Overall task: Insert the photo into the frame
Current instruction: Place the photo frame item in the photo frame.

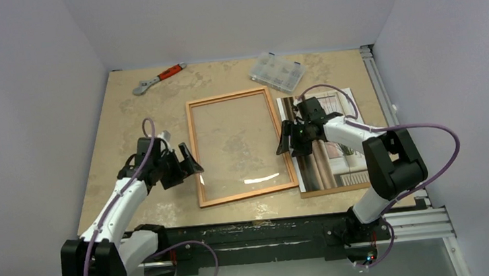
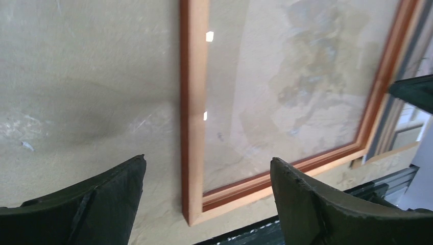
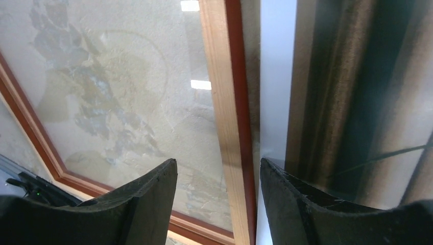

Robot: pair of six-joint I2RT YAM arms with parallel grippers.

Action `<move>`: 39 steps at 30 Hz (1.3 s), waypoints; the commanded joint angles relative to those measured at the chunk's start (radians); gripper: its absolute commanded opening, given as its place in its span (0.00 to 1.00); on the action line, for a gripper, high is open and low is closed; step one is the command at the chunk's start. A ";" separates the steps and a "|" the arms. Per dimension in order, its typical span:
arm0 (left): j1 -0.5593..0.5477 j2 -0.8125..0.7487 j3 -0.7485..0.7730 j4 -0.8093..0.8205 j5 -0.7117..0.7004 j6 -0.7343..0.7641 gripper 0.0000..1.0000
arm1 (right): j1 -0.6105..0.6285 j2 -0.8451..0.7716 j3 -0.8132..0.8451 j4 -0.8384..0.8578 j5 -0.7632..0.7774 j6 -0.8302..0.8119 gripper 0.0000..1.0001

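The frame (image 1: pixel 227 97) lies flat in the middle of the table, its pale wood side up and the tabletop showing through it. The photo (image 1: pixel 339 166) lies picture side up just right of it, partly under my right arm. My left gripper (image 1: pixel 190 163) hovers open over the frame's left rail (image 2: pixel 194 102) near its near-left corner, touching nothing (image 2: pixel 207 163). My right gripper (image 1: pixel 289 140) is open astride the right rail (image 3: pixel 224 102), with a gap on each side (image 3: pixel 218 166). One finger is over the glass, the other over the photo's white edge (image 3: pixel 278 76).
A red-handled wrench (image 1: pixel 158 78) and a clear plastic parts box (image 1: pixel 277 71) lie at the back of the table. A brown board edge (image 1: pixel 331 190) shows under the photo's near side. A black rail (image 1: pixel 264 234) runs along the near edge, walls close in on three sides.
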 commanded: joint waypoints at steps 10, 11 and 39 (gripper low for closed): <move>-0.006 -0.321 0.181 -0.104 0.103 -0.152 1.00 | 0.140 0.005 -0.035 0.100 -0.103 0.077 0.59; -0.018 -0.335 0.185 -0.102 0.106 -0.169 1.00 | 0.149 0.008 -0.027 0.101 -0.103 0.081 0.59; -0.588 -0.327 0.160 0.052 -0.133 -0.526 1.00 | 0.054 -0.467 -0.178 -0.091 -0.181 0.074 0.64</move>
